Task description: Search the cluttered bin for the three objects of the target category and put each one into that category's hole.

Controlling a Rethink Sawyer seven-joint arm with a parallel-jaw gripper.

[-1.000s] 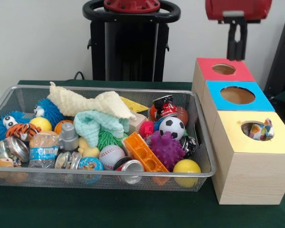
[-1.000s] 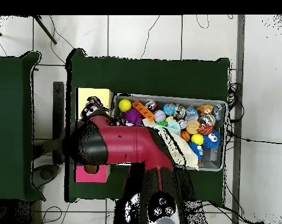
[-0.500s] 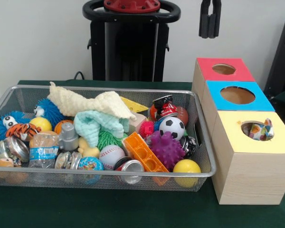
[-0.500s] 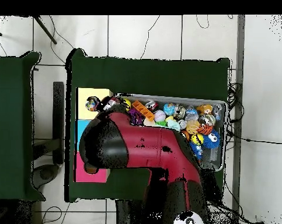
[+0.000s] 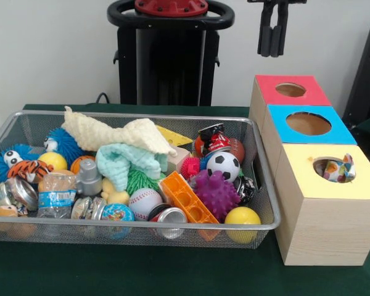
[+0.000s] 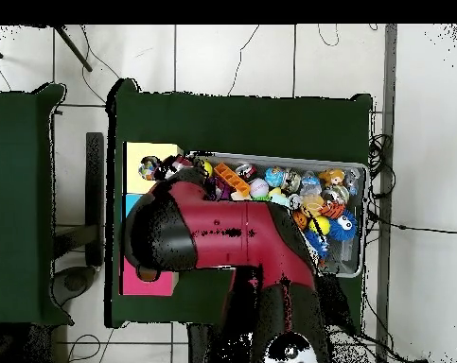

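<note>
- The spotted cloth point(image 5: 339, 168) sits bunched in the round hole point(image 5: 333, 168) of the yellow-faced box point(image 5: 330, 203), part of it poking above the rim; the overhead view shows it there too point(image 6: 150, 169).
- The wire mesh bin point(image 5: 24, 126) lies at the left of the front view, just beside the boxes, heaped with balls, cans and toys.
- A cream knitted cloth point(image 5: 114, 134) drapes over a mint-green fluffy cloth point(image 5: 128, 161) in the bin's middle.
- The gripper point(image 5: 272, 36) hangs high near the yellow-faced box's bin-side edge, fingers close together, holding nothing.
- The blue-faced box point(image 5: 308, 125) stands between red and yellow.
</note>
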